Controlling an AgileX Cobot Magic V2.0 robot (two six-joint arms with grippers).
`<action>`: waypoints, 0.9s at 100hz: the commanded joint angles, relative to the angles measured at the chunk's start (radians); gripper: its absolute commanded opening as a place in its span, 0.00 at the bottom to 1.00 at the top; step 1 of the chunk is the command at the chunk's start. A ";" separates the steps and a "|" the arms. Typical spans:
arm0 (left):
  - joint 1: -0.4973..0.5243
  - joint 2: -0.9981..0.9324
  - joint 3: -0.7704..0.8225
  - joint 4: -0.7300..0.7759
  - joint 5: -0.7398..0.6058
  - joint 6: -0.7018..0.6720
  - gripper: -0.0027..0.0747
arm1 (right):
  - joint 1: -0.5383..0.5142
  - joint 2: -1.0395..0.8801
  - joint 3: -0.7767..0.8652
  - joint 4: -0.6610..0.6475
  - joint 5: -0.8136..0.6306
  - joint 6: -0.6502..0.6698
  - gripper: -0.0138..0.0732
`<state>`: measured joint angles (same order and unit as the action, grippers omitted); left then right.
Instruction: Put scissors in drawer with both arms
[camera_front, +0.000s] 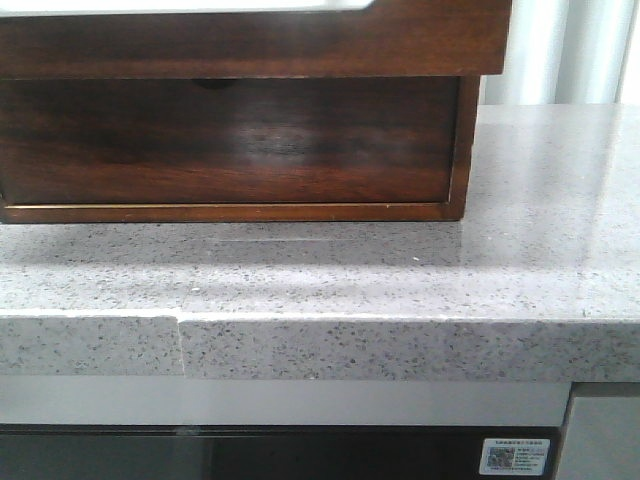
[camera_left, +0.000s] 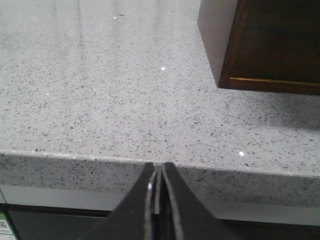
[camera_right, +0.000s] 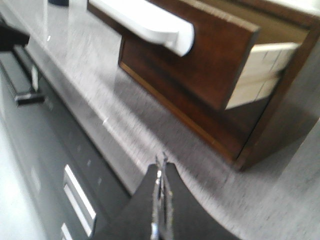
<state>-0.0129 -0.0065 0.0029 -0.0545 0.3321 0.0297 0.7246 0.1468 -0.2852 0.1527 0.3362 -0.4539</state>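
The tabletop (camera_front: 540, 230) looks like polished speckled grey stone, smooth and glossy, with soft reflections across it. The wooden box (camera_front: 230, 140) is dark reddish-brown wood with visible grain and a shiny lacquered face. The drawer (camera_right: 200, 55) has the same glossy dark front, while its side shows pale, raw-looking matt wood. A white handle (camera_right: 150, 22) along its upper edge looks like smooth plastic. The left claw (camera_left: 157, 180) and right claw (camera_right: 161, 175) appear matt black.

Left gripper (camera_left: 158, 172) and right gripper (camera_right: 161, 167) fingers closed, empty.
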 joint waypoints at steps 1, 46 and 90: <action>-0.003 -0.030 0.022 -0.001 -0.030 -0.009 0.01 | -0.027 0.018 -0.014 0.008 -0.177 0.002 0.09; -0.003 -0.030 0.022 -0.001 -0.030 -0.009 0.01 | -0.525 -0.059 0.263 -0.344 -0.769 0.672 0.09; -0.003 -0.030 0.022 -0.001 -0.030 -0.009 0.01 | -0.784 -0.177 0.311 -0.364 -0.336 0.706 0.09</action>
<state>-0.0129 -0.0065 0.0029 -0.0545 0.3321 0.0297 -0.0463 -0.0087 0.0184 -0.2077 -0.0448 0.2819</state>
